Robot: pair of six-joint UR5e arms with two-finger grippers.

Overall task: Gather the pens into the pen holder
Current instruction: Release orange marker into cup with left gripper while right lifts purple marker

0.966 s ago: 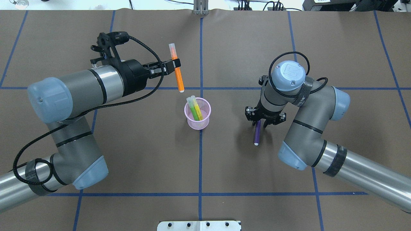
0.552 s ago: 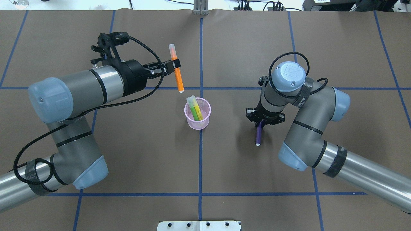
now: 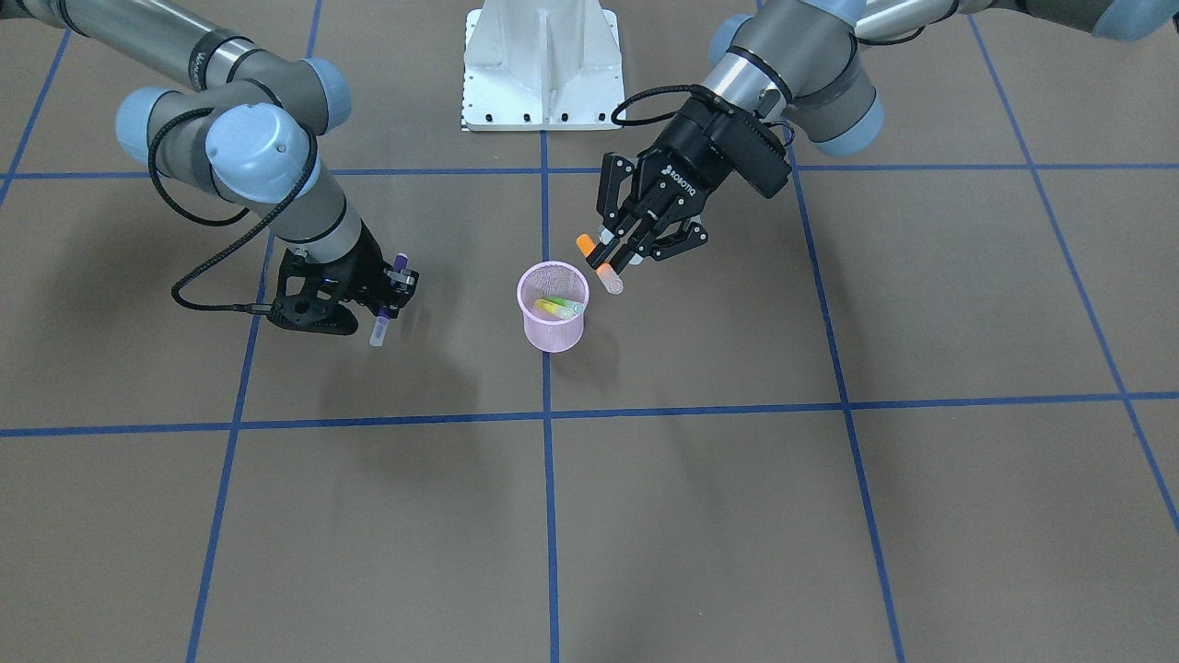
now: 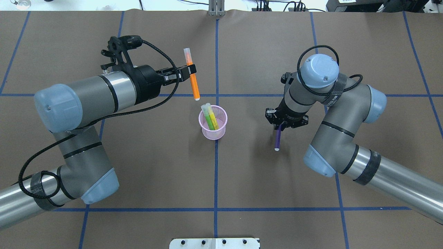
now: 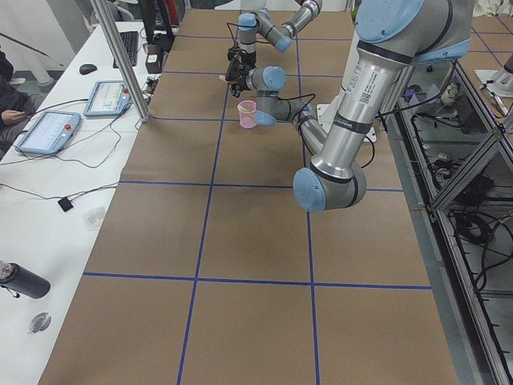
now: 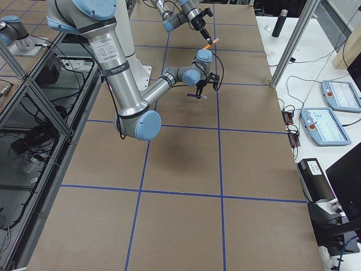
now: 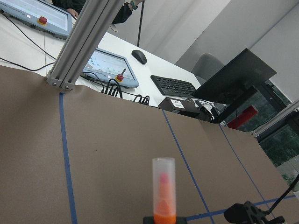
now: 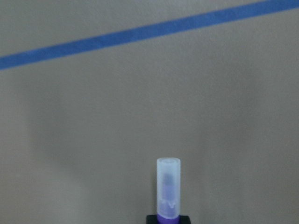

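- The right gripper, which stood open around the purple pen a second ago, is now clamped on it and has raised it off the table
- The left gripper has hardly moved; it grips the orange pen in the air near the pen holder, not yet over its mouth
- The green pen is already inside, so two drops remain

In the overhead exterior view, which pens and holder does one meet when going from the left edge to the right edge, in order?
orange pen -> pen holder -> purple pen. The grippers and the pens inside the holder overlap these, so they are left out.
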